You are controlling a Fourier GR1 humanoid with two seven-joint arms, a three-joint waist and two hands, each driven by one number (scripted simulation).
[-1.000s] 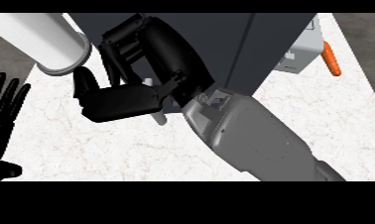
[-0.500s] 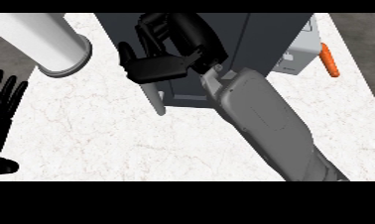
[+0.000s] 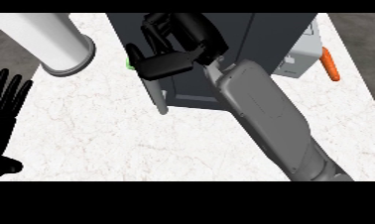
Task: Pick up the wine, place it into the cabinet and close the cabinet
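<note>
The wine shows only as a green sliver left of the dark cabinet, behind your right hand, whose fingers are not around it. Your left hand rests open, near left. Risk: the bottle catching the cabinet's edge.

The white marble-patterned counter top with faint grey veins fills most of what I see below me. At upper left, a tall white cylinder with a grey rim stands on it, tilted toward the view's upper left edge. At far right, a small orange carrot-shaped object lies on the counter, just beside a light grey box-shaped appliance. A small bright green object shows only as a sliver; I cannot tell what it is.
</note>
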